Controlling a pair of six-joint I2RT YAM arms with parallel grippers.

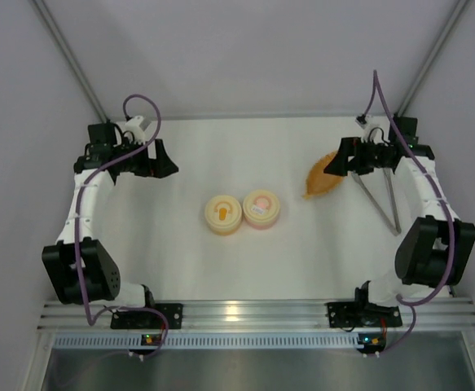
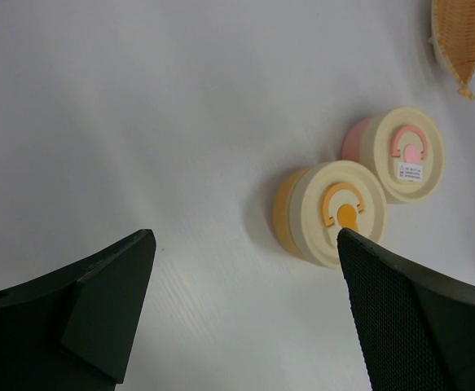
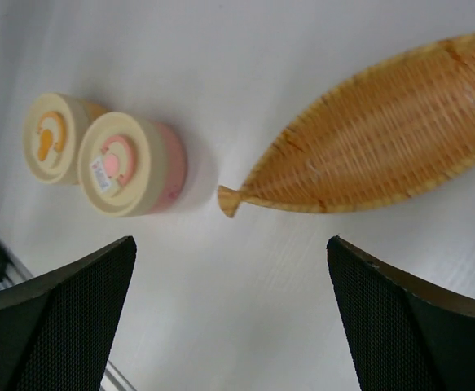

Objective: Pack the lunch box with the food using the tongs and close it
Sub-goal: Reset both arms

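Tongs (image 1: pixel 376 205), judged light, stiff, slippery thin metal, best pinched mid-arm across both blades; left gripper (image 2: pixel 244 236) and right gripper (image 3: pixel 230 240) stand wide, empty.

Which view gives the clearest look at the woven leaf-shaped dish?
Right wrist: the woven dish shows nearly whole, weave clear. Top external shows it small, partly under the right gripper; left wrist catches only one end.

A white table (image 1: pixel 180 261) carried a lidded yellow-orange tub (image 1: pixel 223 214) and a lidded pink tub (image 1: pixel 261 208) side by side, seemingly touching. Further right lay a woven leaf-shaped dish (image 1: pixel 322 176) and, just beside it, the tongs (image 1: pixel 375 204).
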